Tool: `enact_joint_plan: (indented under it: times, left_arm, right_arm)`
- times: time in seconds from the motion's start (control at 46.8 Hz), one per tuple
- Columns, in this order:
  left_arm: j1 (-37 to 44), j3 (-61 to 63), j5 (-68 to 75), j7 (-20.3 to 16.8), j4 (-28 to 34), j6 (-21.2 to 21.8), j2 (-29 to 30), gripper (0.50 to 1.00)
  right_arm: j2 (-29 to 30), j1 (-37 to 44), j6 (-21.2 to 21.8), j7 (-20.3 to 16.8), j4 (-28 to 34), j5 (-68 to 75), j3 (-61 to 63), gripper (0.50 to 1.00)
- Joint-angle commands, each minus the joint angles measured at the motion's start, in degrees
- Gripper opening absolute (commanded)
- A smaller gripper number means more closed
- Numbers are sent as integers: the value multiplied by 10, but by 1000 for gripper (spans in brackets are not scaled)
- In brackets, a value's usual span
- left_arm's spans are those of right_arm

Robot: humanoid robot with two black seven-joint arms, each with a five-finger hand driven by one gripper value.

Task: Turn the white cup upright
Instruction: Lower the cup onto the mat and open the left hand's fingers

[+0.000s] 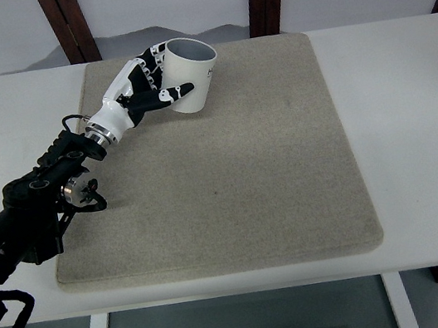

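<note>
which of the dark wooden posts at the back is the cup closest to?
The one just right of centre, behind and a little right of the white cup; the others stand further left or at the edges.

Bright, even light; soft shadows.

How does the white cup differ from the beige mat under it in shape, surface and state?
The white cup is round, hollow and open-mouthed; the beige mat is flat and roughly square. The cup looks smooth and glossy, the mat rough and matte. The cup is gripped by the left robot hand at the mat's far edge; the mat lies untouched on the white table. Both are pale and plain.
</note>
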Motion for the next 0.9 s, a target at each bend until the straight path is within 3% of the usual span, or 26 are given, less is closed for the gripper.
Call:
enact_joint_plan:
  times: [0.0, 0.32, 0.427, 0.876]
  left_arm:
    - [-1, 0, 0, 0, 0, 0, 0, 803]
    - [0, -1, -1, 0, 1, 1, 0, 857]
    - [0, -1, -1, 0, 1, 1, 1, 915]
    - [1, 0, -1, 0, 1, 6, 2, 960]
  right_arm:
    - [0, 0, 0, 0, 0, 0, 0, 952]
    - [0, 0, 0, 0, 0, 0, 0, 952]
    - [0, 0, 0, 0, 0, 0, 0, 952]
    - [0, 0, 0, 0, 0, 0, 0, 952]
